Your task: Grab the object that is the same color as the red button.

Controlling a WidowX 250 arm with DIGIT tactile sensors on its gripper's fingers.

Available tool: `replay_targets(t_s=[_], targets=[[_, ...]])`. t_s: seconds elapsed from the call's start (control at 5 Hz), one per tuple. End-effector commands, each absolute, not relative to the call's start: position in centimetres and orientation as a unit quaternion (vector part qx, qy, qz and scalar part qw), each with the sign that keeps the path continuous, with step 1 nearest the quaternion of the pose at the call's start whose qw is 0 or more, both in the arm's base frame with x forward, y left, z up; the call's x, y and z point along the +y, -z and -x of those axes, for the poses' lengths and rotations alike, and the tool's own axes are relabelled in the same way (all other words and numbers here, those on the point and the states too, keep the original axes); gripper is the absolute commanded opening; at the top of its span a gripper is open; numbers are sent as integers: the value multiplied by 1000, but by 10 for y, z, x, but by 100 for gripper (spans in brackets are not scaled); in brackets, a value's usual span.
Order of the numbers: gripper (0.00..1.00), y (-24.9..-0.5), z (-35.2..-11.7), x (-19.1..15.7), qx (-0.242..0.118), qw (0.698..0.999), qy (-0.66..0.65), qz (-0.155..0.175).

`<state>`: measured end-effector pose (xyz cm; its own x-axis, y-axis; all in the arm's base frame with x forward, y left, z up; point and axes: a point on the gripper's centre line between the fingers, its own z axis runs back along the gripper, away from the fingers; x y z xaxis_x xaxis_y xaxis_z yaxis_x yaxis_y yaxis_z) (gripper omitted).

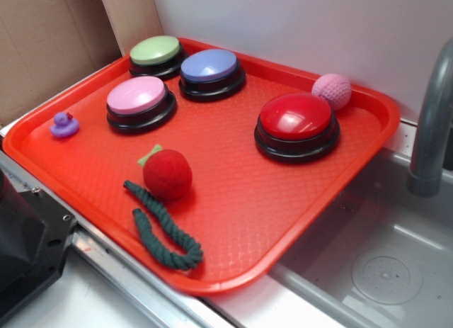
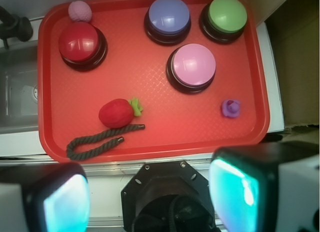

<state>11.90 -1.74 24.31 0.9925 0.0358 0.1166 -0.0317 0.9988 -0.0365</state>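
Note:
The object, a small red fuzzy ball (image 1: 168,174) (image 2: 116,113) with a light green leaf tab, lies on the orange tray (image 1: 283,222) (image 2: 200,127) near its front edge. The red button (image 1: 296,118) (image 2: 79,41), a glossy dome on a black base, stands further back on the tray. My gripper (image 2: 150,197) hangs high above the robot base, off the tray's near edge, open, with nothing between its teal-padded fingers (image 2: 235,192). In the exterior view the gripper is out of frame.
A dark green rope (image 1: 161,229) (image 2: 100,141) curls beside the red ball. Pink (image 1: 137,95) (image 2: 193,65), purple (image 1: 209,65) (image 2: 169,15) and green (image 1: 155,50) (image 2: 227,14) buttons, a pink textured ball (image 1: 332,91) (image 2: 80,11) and a purple duck (image 1: 64,125) (image 2: 231,108) share the tray. A sink (image 1: 382,264) with a faucet (image 1: 432,129) lies beside it.

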Motion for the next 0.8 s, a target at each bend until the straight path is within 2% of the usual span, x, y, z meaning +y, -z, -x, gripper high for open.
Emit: replay_targets(t_s=[0.0,0.2,0.4,0.6], targets=[[100,-243,-119,-17,-59,998,-17,17],[100,-204,-152,-42,4,999,-48,5],[100,-169,-170,-52,35,992,-123,7],[100,-129,-183,-59,4,976,-217,26]])
